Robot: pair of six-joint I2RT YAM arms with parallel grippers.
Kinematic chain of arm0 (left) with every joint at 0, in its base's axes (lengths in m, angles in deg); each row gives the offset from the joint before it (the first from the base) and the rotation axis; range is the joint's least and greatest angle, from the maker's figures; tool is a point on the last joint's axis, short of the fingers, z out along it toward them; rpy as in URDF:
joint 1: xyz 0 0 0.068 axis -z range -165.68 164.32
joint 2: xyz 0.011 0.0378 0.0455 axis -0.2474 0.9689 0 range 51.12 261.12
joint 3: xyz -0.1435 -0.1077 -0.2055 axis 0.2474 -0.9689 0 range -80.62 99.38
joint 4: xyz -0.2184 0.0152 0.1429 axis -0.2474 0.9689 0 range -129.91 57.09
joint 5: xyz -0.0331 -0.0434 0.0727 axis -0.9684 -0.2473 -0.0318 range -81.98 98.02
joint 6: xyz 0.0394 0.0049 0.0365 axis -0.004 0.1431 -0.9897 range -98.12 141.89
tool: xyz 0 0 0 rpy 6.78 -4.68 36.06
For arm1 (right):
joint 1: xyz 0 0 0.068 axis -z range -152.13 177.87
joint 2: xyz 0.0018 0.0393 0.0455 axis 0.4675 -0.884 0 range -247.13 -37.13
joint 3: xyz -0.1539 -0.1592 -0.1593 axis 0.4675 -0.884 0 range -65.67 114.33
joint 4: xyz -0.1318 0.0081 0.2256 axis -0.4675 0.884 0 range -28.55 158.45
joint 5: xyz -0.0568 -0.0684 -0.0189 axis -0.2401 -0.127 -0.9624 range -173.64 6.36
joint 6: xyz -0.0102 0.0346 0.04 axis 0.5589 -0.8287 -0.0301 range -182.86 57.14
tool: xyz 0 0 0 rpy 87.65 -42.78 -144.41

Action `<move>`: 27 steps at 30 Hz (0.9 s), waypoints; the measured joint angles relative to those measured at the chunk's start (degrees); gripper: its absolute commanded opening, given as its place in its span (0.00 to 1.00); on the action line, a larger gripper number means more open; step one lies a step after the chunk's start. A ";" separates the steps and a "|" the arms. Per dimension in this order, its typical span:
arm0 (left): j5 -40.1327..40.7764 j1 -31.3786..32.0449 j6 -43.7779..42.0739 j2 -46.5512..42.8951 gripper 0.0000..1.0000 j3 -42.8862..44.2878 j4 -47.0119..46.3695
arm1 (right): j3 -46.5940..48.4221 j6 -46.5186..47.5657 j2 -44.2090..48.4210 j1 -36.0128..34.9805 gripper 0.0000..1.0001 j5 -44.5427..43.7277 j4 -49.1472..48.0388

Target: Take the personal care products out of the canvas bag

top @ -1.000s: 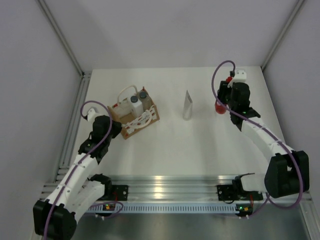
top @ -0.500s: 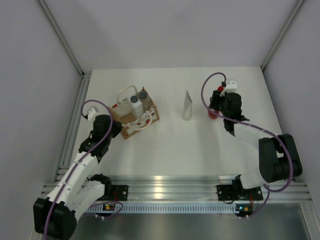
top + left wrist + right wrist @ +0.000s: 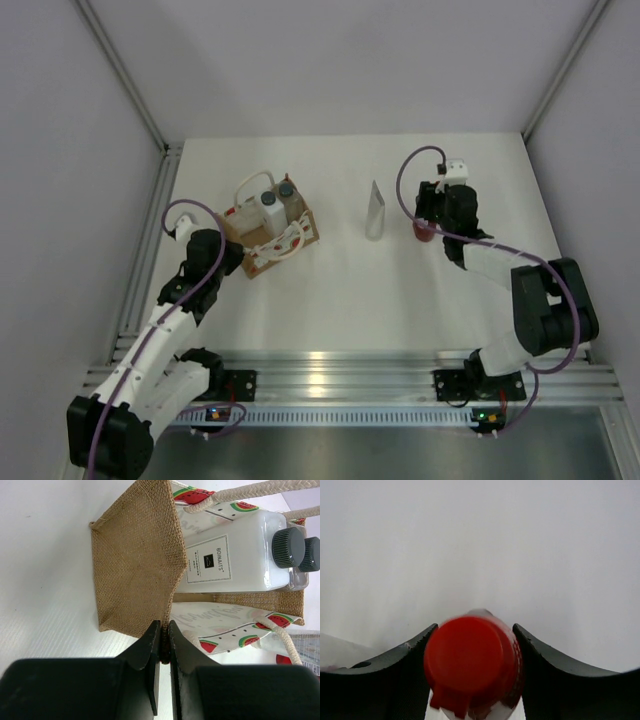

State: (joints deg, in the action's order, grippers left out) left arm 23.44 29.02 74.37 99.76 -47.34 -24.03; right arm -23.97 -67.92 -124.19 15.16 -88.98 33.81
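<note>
Swung inward since before, the right gripper [image 3: 430, 222] flanks the red bottle [image 3: 467, 662]; whether it grips, I cannot tell. Left gripper [image 3: 162, 630] pinches the bag [image 3: 132, 565], which holds two bottles [image 3: 225, 555]. Tube [image 3: 376, 212] stands on the white table [image 3: 400, 290]; grey walls [image 3: 330, 70] stand beyond.

**Entry: robot lab, enclosed test cell.**
- Bare white counter [image 3: 350, 290], boxed in by plain pale walls [image 3: 330, 60].
- Aluminium frame posts [image 3: 120, 70] running up the corners.
- Slotted aluminium rail [image 3: 340, 365] along the near edge.
- Left arm [image 3: 165, 320] and right arm [image 3: 500, 265], white and black, bolted to the rail.
- Purple cables [image 3: 399, 185] looped off each wrist.
- Black two-finger hands (left hand [image 3: 163, 625], right hand [image 3: 474, 626], each seen by its own wrist camera).
- Small status lights [image 3: 212, 412] at the arm bases.
</note>
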 measured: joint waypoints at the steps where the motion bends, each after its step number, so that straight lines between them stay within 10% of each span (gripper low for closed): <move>1: 0.00 0.00 0.00 0.00 0.00 0.00 0.00 | 0.37 0.02 0.00 -0.04 0.61 -0.09 -0.04; 13: -0.11 0.00 -0.17 -0.07 0.00 0.00 0.02 | 5.40 0.55 4.66 -2.86 0.79 -4.57 4.96; 27: -0.39 0.00 -0.17 -0.66 0.00 0.00 0.31 | 36.30 8.50 2.60 -31.01 0.81 -12.48 28.33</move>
State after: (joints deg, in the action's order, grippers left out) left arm 23.05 29.02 74.20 99.11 -47.34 -23.73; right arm 12.33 -59.42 -121.59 -15.85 -101.46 62.14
